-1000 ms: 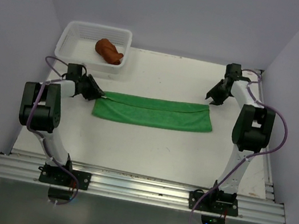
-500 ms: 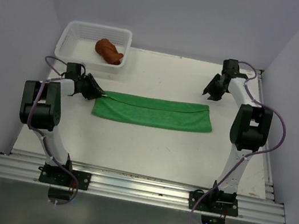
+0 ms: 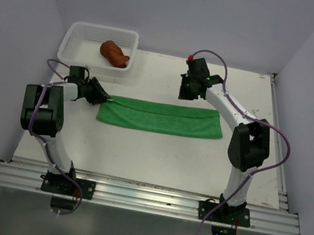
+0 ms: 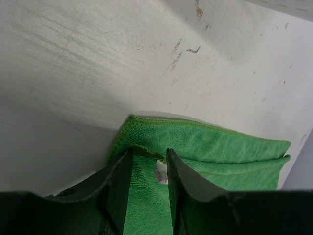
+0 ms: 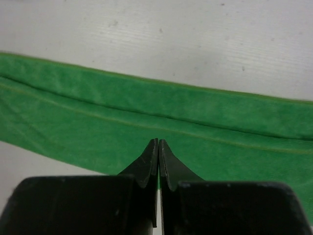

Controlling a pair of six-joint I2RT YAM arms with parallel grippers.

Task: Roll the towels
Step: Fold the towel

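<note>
Now we see the green towel (image 3: 160,118) folded into a long strip on the table (image 3: 156,154), our left gripper (image 4: 148,155), jaws apart, astride its left corner. Our right gripper (image 5: 158,146) hangs over the strip, jaws pressed together and empty; the rust-brown towel (image 3: 114,53) sits bundled in the basket (image 3: 74,36).

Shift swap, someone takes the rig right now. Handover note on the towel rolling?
Left claw: jaws partly apart, astride the left end of the green towel; can't tell if it is pinched.
Right claw: shut, empty, over the green towel's far edge near its middle.
Green towel: folded into a long strip, flat on the table, not rolled.
Rust-brown towel: bundled up inside the white basket, far left.
Done: the brown one, apparently.
Left: roll the green strip, probably starting from the left end.
</note>
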